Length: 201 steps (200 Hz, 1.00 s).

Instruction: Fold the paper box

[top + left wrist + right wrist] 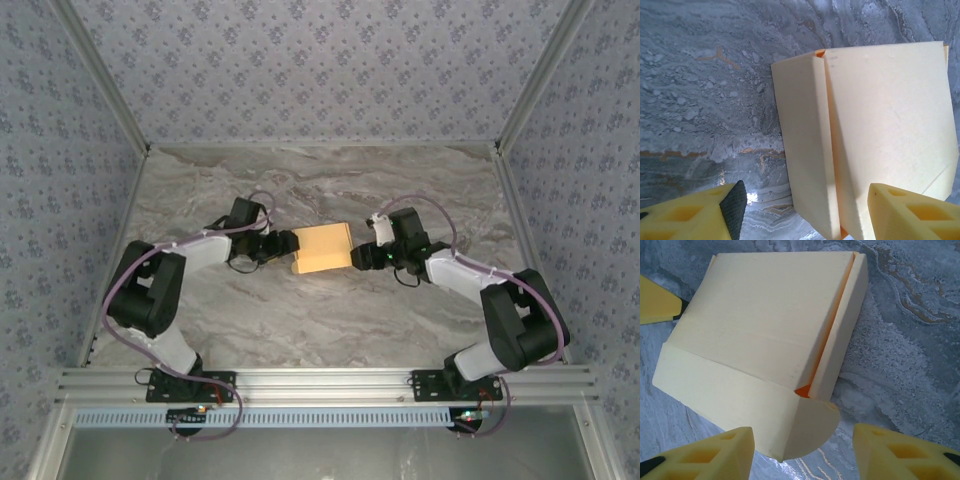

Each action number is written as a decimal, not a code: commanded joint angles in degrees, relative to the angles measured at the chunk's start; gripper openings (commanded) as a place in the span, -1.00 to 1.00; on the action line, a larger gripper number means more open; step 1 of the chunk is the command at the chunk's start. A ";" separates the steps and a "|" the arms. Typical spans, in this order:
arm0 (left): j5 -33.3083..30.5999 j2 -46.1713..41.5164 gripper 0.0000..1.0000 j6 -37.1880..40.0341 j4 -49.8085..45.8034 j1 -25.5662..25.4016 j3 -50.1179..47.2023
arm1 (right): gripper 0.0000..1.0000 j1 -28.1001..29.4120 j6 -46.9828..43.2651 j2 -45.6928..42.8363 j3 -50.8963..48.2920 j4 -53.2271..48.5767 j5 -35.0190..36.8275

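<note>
Left claw (805, 202) and right claw (802, 437) hang open, empty, either side of the paper box (321, 249).

High rear overview; two close wrist views of the paper box (321, 249), opposite sides.

Black-and-white arms (205, 248) trail lilac cables (108, 300), and the yellow, cut-out claw fingers (910, 212) carry black pads (735, 205).
</note>
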 commanded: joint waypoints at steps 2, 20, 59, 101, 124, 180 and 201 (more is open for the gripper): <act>-1.69 1.05 0.28 1.65 -2.43 0.05 -0.27 | 0.13 -1.51 3.66 1.27 0.71 -1.02 -0.31; -2.12 3.55 0.21 0.90 -1.38 -0.33 0.23 | 0.13 -3.53 3.96 3.06 2.66 -1.59 -3.64; -1.37 6.21 -0.05 0.03 1.14 -0.26 0.62 | 0.23 -8.89 7.70 7.85 6.19 -1.13 -12.75; 7.04 7.27 -0.38 0.66 5.57 2.03 -1.15 | 0.35 -12.57 15.46 18.38 10.91 1.15 -30.23; 10.87 9.11 -0.39 0.49 6.41 2.72 -0.93 | 0.40 -12.47 19.71 21.57 10.58 4.67 -31.67; 12.75 10.52 -0.43 -0.13 8.70 4.56 -1.87 | 0.47 -11.21 25.93 26.40 11.92 9.60 -34.33; 12.93 10.43 -0.44 -0.21 9.20 4.66 -1.96 | 0.48 -10.28 28.80 28.35 12.74 11.21 -35.23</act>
